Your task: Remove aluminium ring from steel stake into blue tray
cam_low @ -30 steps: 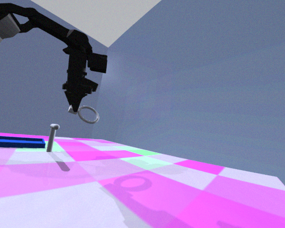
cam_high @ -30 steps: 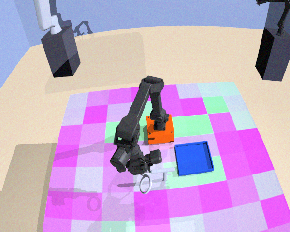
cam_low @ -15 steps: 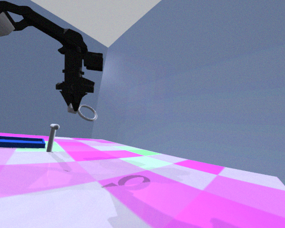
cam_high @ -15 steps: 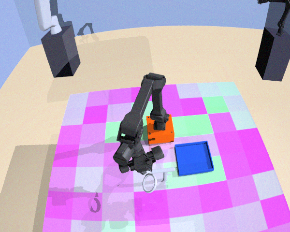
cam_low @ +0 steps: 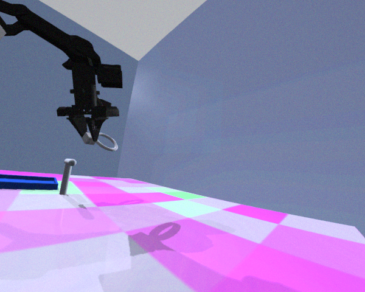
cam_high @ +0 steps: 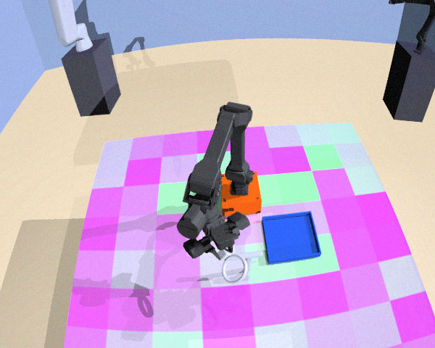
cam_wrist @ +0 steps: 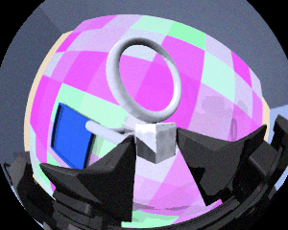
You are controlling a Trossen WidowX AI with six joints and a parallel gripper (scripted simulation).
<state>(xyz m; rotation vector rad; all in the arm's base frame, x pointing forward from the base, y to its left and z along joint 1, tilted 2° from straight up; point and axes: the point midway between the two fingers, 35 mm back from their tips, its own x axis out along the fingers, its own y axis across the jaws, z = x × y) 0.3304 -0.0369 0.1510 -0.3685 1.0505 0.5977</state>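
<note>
Gripper (cam_high: 224, 253) (cam_low: 90, 138) (cam_wrist: 155, 136) pinching the tab (cam_high: 223, 255) (cam_low: 88, 138) (cam_wrist: 156, 143) of the ring, both held above the table. The table (cam_high: 278, 299) (cam_low: 239, 241) (cam_wrist: 192, 57) is patterned in magenta, lilac, pale grey and green patches. Behind it, in the top view, two dark pedestals (cam_high: 75, 82) (cam_high: 409, 85) are seen, each topped by another arm, one white, one dark. The black arm (cam_high: 214, 149) (cam_low: 47, 30) is bent over the table, its lower end seen at an orange block (cam_high: 243, 206). The blue tray (cam_high: 291, 238) (cam_low: 22, 185) (cam_wrist: 72, 136) is set flat on the table, near the stake. The stake (cam_high: 253, 254) (cam_low: 66, 180) (cam_wrist: 103, 130) is shown upright in the exterior view, its cross-bar at the top. The ring (cam_high: 246, 267) (cam_low: 115, 145) (cam_wrist: 113, 77) is carried clear of the stake and outside the tray, tilted, its loop extended beyond the fingertips. Smallest of all, the tab is seen as a block between the two fingers, at the loop's edge.
</note>
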